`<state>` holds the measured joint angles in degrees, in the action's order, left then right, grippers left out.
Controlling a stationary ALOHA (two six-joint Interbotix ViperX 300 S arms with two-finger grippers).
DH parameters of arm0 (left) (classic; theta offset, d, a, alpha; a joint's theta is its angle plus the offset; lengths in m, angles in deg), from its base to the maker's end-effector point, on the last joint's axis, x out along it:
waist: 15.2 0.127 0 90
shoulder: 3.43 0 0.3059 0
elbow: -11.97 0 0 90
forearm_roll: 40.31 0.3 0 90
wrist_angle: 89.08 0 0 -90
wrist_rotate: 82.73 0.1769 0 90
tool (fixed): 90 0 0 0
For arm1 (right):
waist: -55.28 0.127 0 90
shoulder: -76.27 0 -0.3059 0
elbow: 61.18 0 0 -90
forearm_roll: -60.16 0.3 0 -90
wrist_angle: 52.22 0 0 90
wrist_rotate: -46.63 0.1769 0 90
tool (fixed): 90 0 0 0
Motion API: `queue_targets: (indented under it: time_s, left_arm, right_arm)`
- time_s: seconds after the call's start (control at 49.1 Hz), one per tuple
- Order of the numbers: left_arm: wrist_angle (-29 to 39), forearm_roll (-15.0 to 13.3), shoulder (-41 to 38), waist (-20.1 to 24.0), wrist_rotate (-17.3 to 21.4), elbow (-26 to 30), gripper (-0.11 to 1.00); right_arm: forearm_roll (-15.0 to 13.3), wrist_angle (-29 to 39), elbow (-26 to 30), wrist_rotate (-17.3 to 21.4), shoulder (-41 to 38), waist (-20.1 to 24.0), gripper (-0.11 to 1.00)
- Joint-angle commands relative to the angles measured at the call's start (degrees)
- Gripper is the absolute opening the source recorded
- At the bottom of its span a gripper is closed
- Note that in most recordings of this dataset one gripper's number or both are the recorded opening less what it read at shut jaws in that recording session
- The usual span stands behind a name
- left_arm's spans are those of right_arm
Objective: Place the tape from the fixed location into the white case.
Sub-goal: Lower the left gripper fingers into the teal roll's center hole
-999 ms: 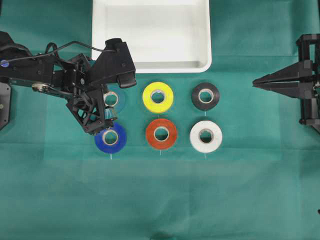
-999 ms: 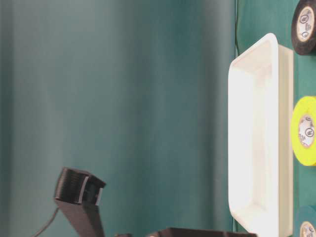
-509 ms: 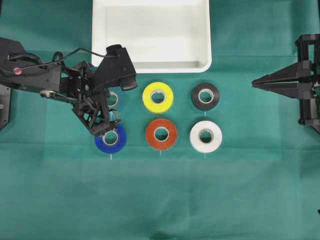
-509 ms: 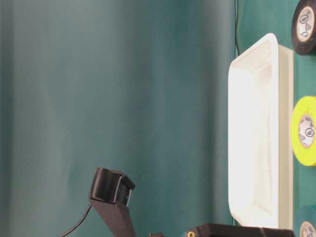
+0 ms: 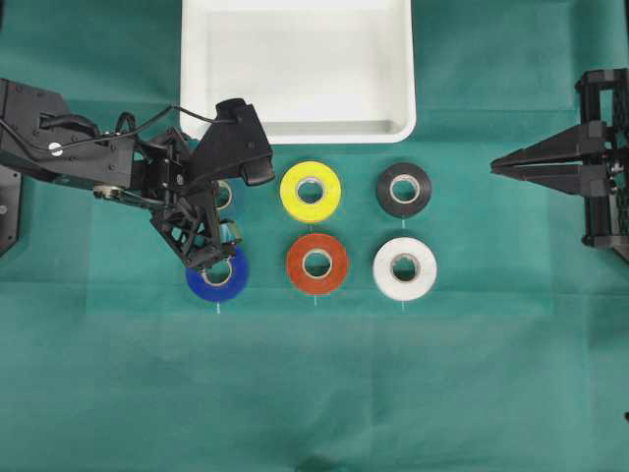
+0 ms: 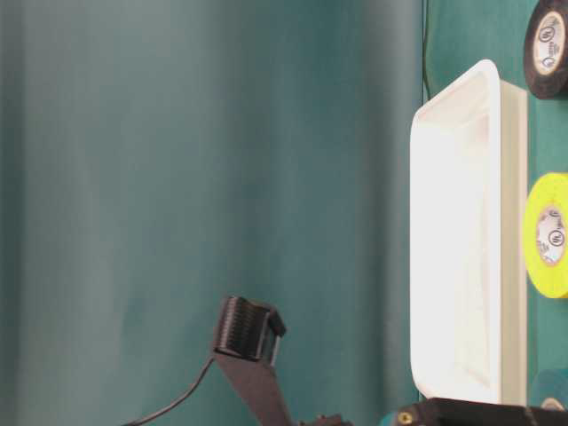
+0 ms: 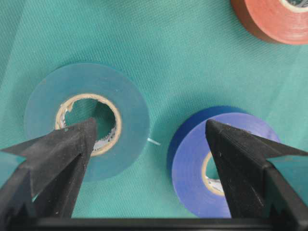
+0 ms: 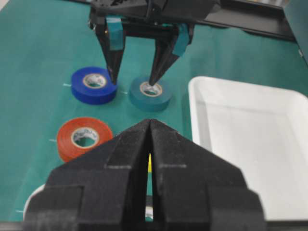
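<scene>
Teal roll of tape (image 7: 86, 120) flat on the green cloth near the white plastic case (image 5: 295, 69), left gripper (image 8: 134, 79) wide open just above it, right gripper (image 8: 148, 192) closed at the cloth's right edge.

Looks like a robotics lab bench. Green cloth (image 5: 393, 393) covers the table, with a matching green curtain (image 6: 177, 177) as backdrop. Six tape rolls (image 5: 311, 191) sit in a neat grid on small white tick marks, with black robot arms (image 5: 69, 157) at either side.
</scene>
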<state>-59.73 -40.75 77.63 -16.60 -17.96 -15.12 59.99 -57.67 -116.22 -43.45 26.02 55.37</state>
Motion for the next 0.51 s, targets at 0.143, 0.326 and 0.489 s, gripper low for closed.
queue_targets:
  time_s: [0.143,0.326,0.489]
  left_arm:
    - [-3.2,0.3,-1.2,0.4,0.3,-0.2,0.95]
    - [-4.4,0.4,-2.5,0.4,0.4,-0.4,0.95]
    - [-4.9,0.4,-2.7,0.5,0.4,-0.7,0.95]
  right_arm:
    - [0.0,-0.4,1.3,0.0,-0.5,-0.1,0.00]
    - [0.1,-0.5,1.3,0.0,-0.8,0.0,0.00]
    - [0.0,-0.5,1.3,0.0,-0.8,0.0,0.00]
